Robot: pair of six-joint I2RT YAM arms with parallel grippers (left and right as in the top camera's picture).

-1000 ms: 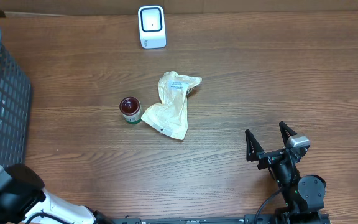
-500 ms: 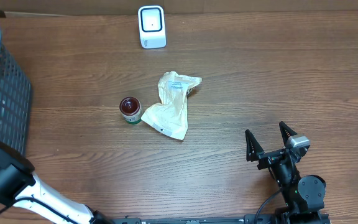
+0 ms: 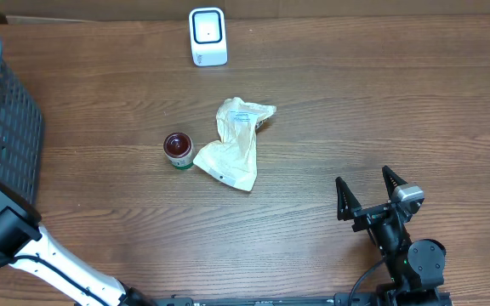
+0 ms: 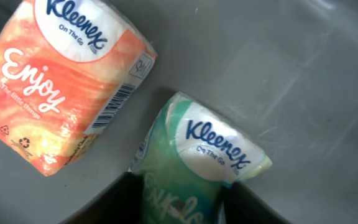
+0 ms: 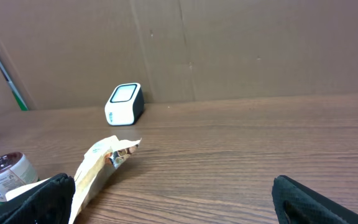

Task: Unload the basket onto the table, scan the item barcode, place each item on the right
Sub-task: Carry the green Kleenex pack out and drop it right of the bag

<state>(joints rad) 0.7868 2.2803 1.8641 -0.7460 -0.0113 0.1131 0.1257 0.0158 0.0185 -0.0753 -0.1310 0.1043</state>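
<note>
While poised inside the basket (image 3: 7, 127) at the left of the tabletop (image 3: 330, 110), straddles the green Kleenex pack (image 4: 210, 143) with the left tool (image 4: 182, 210), one dark finger on either side of the pack's lower end. Cannot tell whether pinched or merely flanked. Lies with its long axis slanting from upper right down into the tool's gap, lined up for a grab across the narrow width. Rests just beside the orange Kleenex pack (image 4: 61, 87); shows a barcode on the orange one only. Calls for a carry rightward and back to the scanner (image 3: 207, 36), well apart from the basket: plainly left-arm work. Leaves the right tool (image 3: 368, 202) spread wide, grasping nothing. For the packs, look to the left wrist view alone; from overhead, hidden behind the basket wall. For the scanner, the jar (image 3: 178, 149) and the crumpled pouch (image 3: 235, 144), look overhead or through the right wrist view.
</note>
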